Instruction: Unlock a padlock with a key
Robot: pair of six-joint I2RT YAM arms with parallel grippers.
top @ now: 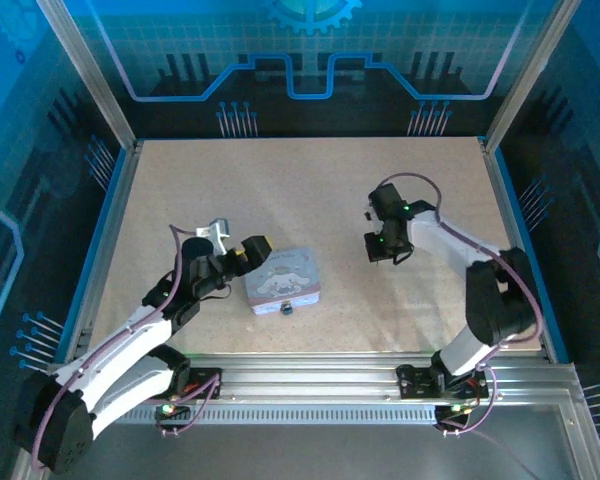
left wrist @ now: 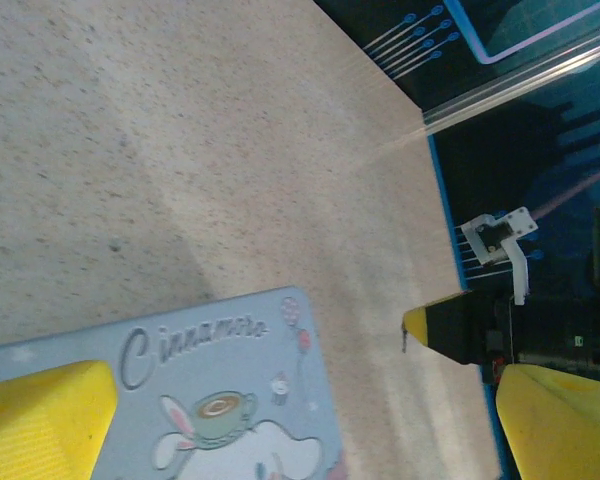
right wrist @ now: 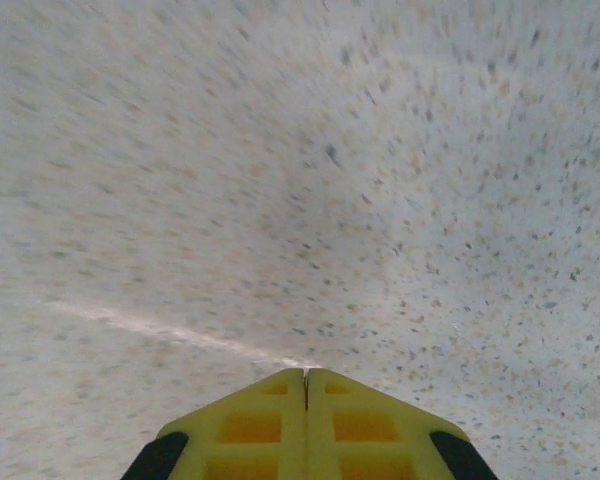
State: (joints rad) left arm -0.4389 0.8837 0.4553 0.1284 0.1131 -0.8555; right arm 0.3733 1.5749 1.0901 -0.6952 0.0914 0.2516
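**Padlock.** The padlock (top: 287,309) is seen from the top camera as a tiny dark body with a small bluish metallic glint. It is hanging on the clasp at the near long edge of the tin (top: 284,279). It is far smaller than the tin. The state of its shackle cannot be made out at this size.

**Key.** The key (left wrist: 405,342) is seen from the left wrist camera as a very thin grey sliver. It projects from the yellow tip of the right gripper (right wrist: 306,380), well to the right of the tin and padlock.

**Tin.** A pale lilac rectangular tin is laid flat and slightly askew on the worktop. Its lid is printed with a white cartoon figure, a cup and cursive lettering. The lid is shut, so the contents are hidden.

**Jaws.**
- The right jaws are pressed together and clamped on the key. Only a hairline seam is left between the yellow fingers.
- The left gripper (left wrist: 305,400) is positioned at the left end of the tin with its jaws spread wide apart. Nothing is held. Part of the lid is seen between the two yellow fingers. Contact with the tin cannot be determined.
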